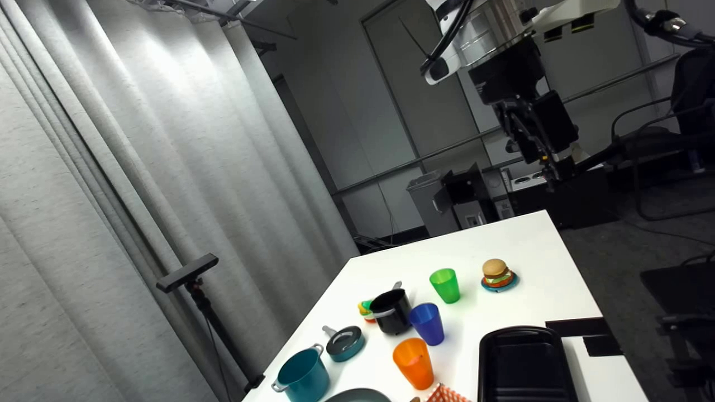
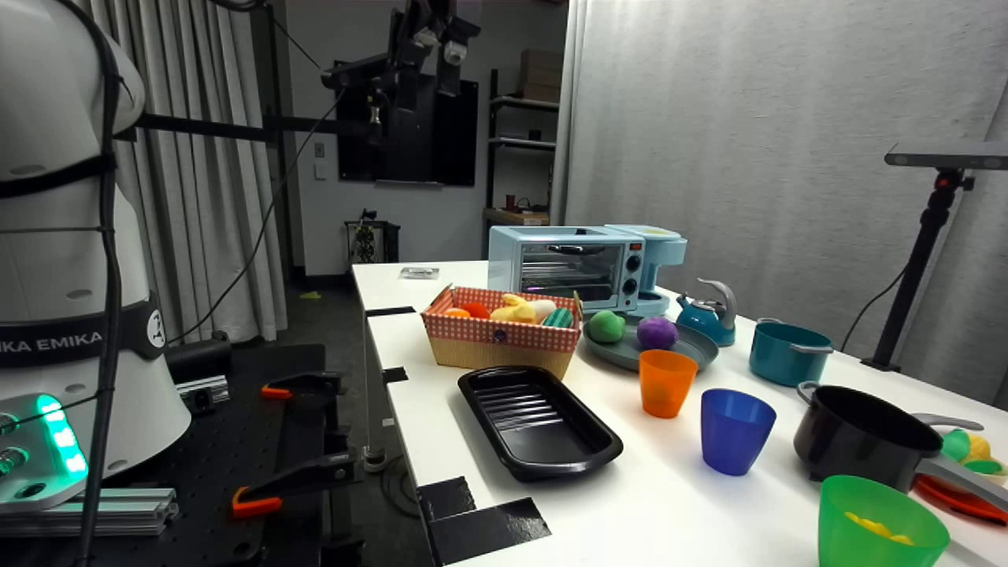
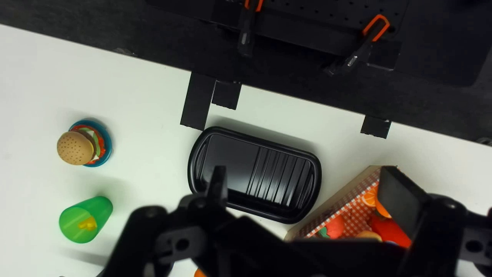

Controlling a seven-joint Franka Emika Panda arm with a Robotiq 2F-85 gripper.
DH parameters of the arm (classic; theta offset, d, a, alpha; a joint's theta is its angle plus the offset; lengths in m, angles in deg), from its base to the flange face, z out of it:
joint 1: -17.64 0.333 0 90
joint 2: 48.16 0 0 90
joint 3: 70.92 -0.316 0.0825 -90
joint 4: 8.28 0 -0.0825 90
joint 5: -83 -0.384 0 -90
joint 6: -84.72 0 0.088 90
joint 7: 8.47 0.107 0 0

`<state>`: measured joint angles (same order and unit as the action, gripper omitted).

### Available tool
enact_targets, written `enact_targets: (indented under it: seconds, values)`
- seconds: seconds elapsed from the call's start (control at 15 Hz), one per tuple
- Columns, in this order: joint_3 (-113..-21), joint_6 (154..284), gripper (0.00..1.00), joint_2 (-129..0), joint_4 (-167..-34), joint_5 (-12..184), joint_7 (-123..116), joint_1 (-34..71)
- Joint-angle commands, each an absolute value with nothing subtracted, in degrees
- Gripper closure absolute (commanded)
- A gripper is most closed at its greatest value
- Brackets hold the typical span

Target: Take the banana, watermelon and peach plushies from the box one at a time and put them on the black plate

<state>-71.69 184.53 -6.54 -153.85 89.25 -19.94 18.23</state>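
Observation:
The gripper (image 3: 305, 169) stands open high above the table, its fingers (image 3: 217, 184) wide apart with nothing between them. In an exterior view the gripper (image 1: 553, 173) hangs beyond the table's edge. A red-checked box (image 2: 488, 356) holds several plush foods. Among them the yellow banana (image 2: 513, 309) lies on top. A coral plush with a green leaf, perhaps the peach (image 3: 334, 227), rests inside the box's near wall in the wrist view. At one end shows a striped green piece (image 2: 559, 318); I cannot tell if it is the watermelon. The low-rimmed black plate (image 2: 543, 433), rectangular, lies bare beside the box.
Orange (image 2: 667, 384), blue (image 2: 734, 431) and green (image 2: 878, 520) cups stand along the table near the black pot (image 2: 862, 437). Behind the box are a toaster oven (image 2: 575, 272) and a grey plate (image 2: 626, 356) with green and purple plushies. A toy burger (image 3: 77, 148) sits apart.

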Motion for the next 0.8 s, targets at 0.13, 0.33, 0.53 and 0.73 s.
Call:
enact_targets:
  seconds: [0.13,0.33,0.53,0.73]
  values:
    - [-71.2,190.8,0.0,-11.4,-153.2,89.6,-22.6,21.5]
    - [-71.9,195.1,0.0,-13.9,-153.0,89.4,-23.3,23.0]
    - [-72.6,199.6,0.0,-16.0,-153.0,88.9,-23.6,24.6]
    - [-72.9,204.3,0.0,-18.0,-153.1,88.5,-24.2,26.1]
